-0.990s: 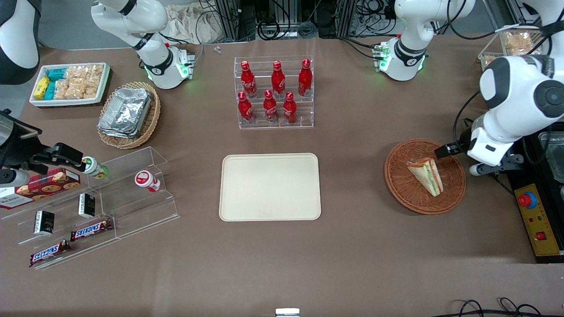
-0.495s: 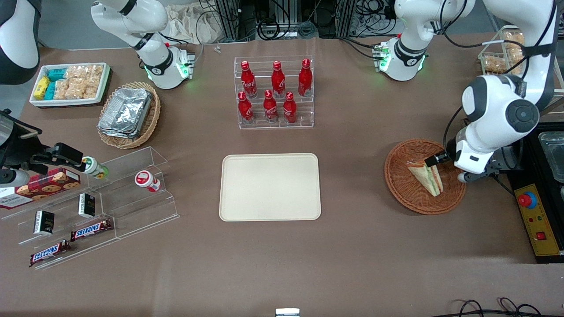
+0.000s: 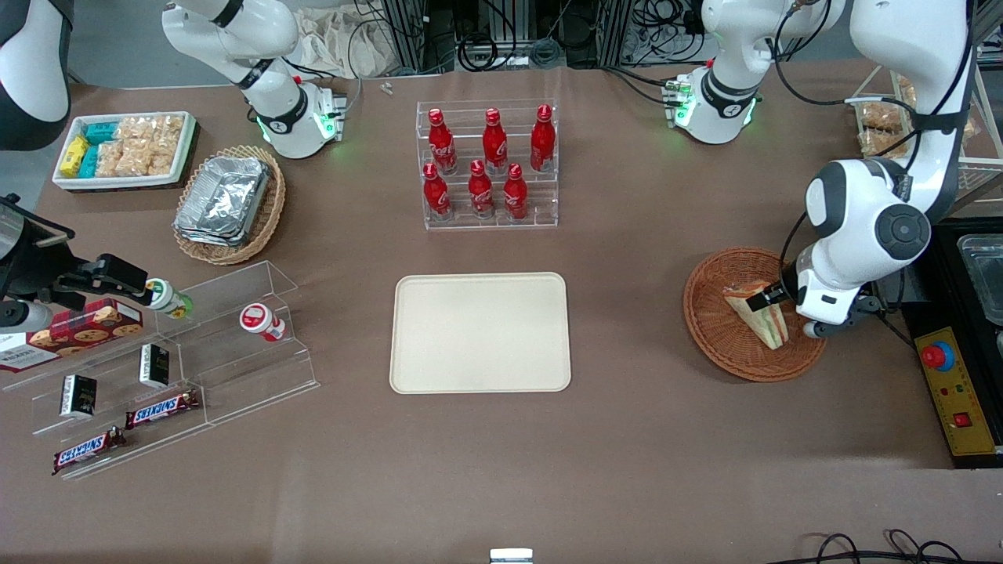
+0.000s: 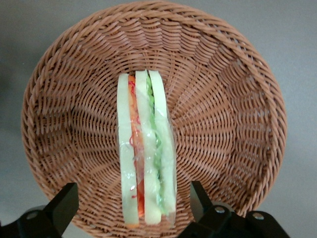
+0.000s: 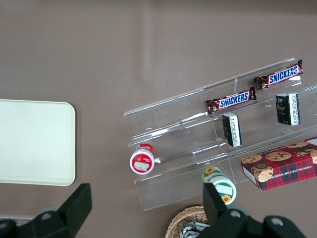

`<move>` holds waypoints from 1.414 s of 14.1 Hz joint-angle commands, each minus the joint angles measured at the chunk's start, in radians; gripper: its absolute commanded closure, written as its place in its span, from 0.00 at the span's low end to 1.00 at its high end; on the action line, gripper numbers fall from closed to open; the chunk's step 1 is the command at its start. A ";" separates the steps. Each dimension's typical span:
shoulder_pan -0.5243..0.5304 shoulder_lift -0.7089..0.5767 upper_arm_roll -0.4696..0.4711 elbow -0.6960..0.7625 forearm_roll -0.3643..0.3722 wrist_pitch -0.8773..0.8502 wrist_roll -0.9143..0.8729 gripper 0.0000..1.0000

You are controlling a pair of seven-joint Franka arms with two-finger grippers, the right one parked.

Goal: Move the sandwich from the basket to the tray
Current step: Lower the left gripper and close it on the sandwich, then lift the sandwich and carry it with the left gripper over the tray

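Surface: brown table point(image 3: 642, 439), seen w/ wide bare stretches nearest the front cam.
Tray: cream tray point(image 3: 480, 332) is set mid-table, well apart from the basket.
Basket: reddish-brown basket point(image 3: 717, 345) is placed toward the working arm's end; rim seen in part in wrist view point(image 4: 59, 74), bare table all round it.
Sandwich: sandwich point(image 3: 758, 313) is lying in the basket, cut edge up, green + orange-red layers shown point(image 4: 146, 153).
Gripper: gripper point(image 4: 133, 203) is held low over the basket; fingers point(image 4: 62, 203) are spread apart, one each side of the sandwich's wide end, nothing clamped.
Edges: bottle rack point(image 3: 490, 164) is seen farther from the front cam than the tray.
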 commanded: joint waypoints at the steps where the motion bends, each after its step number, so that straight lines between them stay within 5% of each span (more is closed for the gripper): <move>1: -0.009 0.048 0.002 -0.004 -0.007 0.069 -0.057 0.00; 7: -0.008 0.075 0.002 -0.009 -0.006 0.085 -0.059 0.04; 10: -0.008 0.075 0.002 -0.004 -0.006 0.075 -0.105 0.62; 13: -0.008 0.065 0.002 0.014 -0.007 0.051 -0.125 0.98; 16: -0.008 0.030 0.000 0.072 -0.006 -0.041 -0.160 1.00; 20: -0.009 -0.002 -0.009 0.313 -0.007 -0.402 -0.159 1.00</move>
